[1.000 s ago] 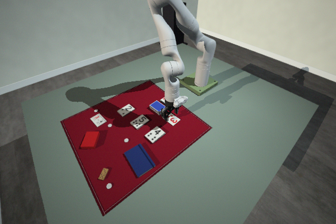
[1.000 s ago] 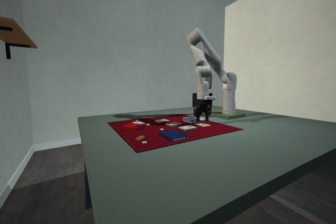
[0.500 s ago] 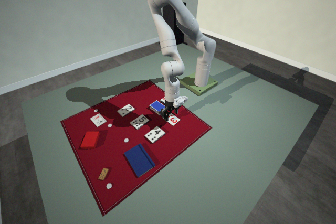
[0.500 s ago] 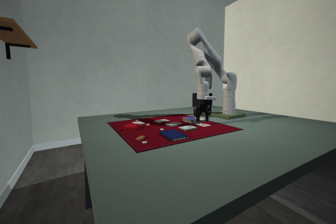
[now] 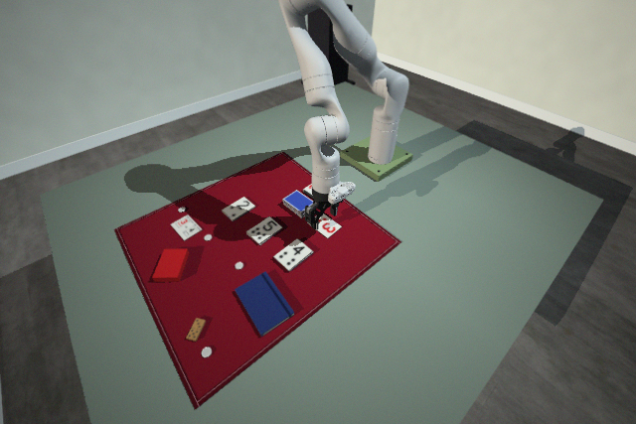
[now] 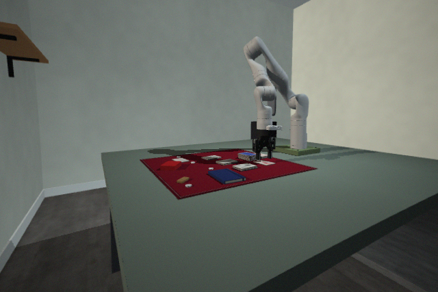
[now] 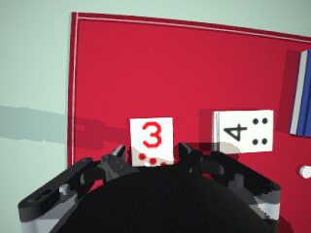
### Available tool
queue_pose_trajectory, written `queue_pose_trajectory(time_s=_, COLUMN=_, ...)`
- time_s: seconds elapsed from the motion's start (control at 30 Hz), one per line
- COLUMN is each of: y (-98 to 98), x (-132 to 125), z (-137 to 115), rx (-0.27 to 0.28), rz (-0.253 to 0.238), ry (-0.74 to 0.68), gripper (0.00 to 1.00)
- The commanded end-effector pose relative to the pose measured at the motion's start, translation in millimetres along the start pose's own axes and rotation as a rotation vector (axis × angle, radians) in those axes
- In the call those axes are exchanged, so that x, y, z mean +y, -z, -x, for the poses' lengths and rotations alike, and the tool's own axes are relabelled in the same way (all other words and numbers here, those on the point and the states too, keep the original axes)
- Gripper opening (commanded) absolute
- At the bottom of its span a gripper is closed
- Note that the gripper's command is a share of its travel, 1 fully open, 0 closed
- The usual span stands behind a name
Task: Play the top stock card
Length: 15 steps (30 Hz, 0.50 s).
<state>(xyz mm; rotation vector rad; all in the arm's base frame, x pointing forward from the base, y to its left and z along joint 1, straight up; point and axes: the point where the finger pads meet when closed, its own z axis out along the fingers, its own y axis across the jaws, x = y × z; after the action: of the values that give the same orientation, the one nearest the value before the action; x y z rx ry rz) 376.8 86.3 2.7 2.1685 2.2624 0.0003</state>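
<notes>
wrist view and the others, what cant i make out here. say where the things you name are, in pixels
- Red 3 card (image 5: 329, 227) (image 6: 265, 163) (image 7: 152, 135): lower edge hidden by the gripper (image 7: 152, 150), wrist view
- Blue notebook (image 7: 304, 97): cut off by the right edge, wrist view
- Black 2 card (image 6: 211, 157): number too small, exterior view

Three black-numbered piles (image 5: 292, 255) (image 6: 244, 167) (image 7: 248, 138), one blue-backed stack (image 5: 296, 201) (image 6: 248, 154), three other visible face-up cards (image 5: 329, 227) (image 6: 265, 163) (image 7: 152, 138), four white discs (image 5: 238, 265) (image 6: 188, 185) (image 7: 305, 171), one notebook (image 5: 262, 304) (image 6: 224, 176) (image 7: 305, 107), one red box (image 5: 171, 264) (image 6: 170, 165), one domino (image 5: 195, 329) (image 6: 183, 179).
</notes>
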Motion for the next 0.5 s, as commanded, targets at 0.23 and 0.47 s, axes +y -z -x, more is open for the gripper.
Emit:
queue_pose_trajectory(time_s=0.23, y=-4.0, x=0.5, z=-0.2, rx=0.0, rz=0.001, ry=0.0, gripper=0.85)
queue_pose_trajectory(time_s=0.47, y=-6.9, x=0.7, z=-0.3, rx=0.0, rz=0.001, ry=0.0, gripper=0.85)
